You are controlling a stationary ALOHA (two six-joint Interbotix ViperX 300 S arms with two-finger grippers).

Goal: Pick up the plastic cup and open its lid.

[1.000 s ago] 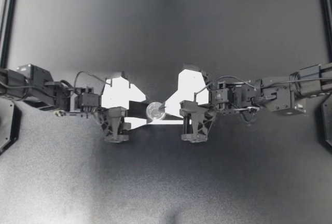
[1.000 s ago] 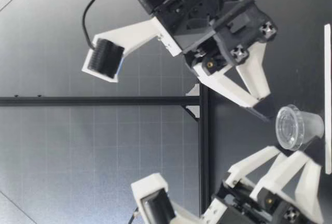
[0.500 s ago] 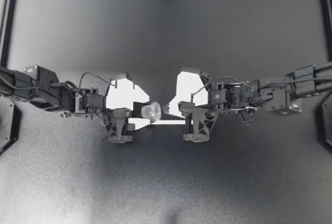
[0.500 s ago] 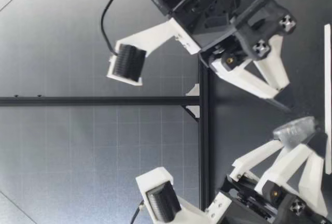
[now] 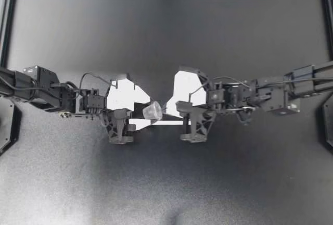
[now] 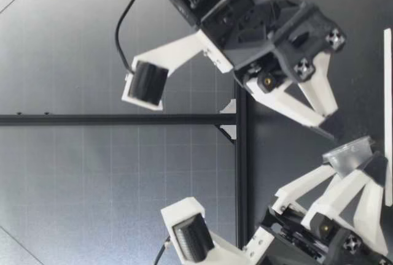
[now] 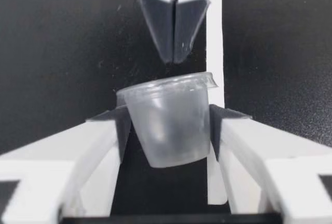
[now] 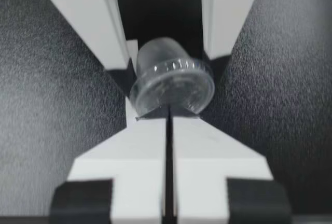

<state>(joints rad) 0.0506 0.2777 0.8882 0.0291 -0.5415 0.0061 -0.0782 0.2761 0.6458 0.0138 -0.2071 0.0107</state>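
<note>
Top view is showing my left gripper (image 5: 146,113) open around the small clear plastic cup (image 5: 152,110) between the two arms over the dark textured worktop (image 5: 166,183). A second ago the cup's round mouth was facing straight up; now it is leaning toward my right gripper (image 5: 166,107), which is sitting just beside it. Low view is confirming the tilt: the cup was upright a second ago, and its flat translucent lid (image 6: 347,148) is now slanting up toward the right gripper's tips, which are hanging just above its raised edge after dipping lower half a second ago. Left wrist view is showing the left fingers (image 7: 78,151) standing open on both sides of the cup, the lid seated and the cup apparently still on the worktop. The other arm's tips are pressing together just past the rim, apart from it. Right wrist view is showing the right fingers (image 8: 129,151) clenching against each other, nothing visibly pinched, with the lid's face turning toward them just ahead. The pick-up is not yet done; the left fingers have yet to close on the cup, and peeling has not yet begun.
</note>
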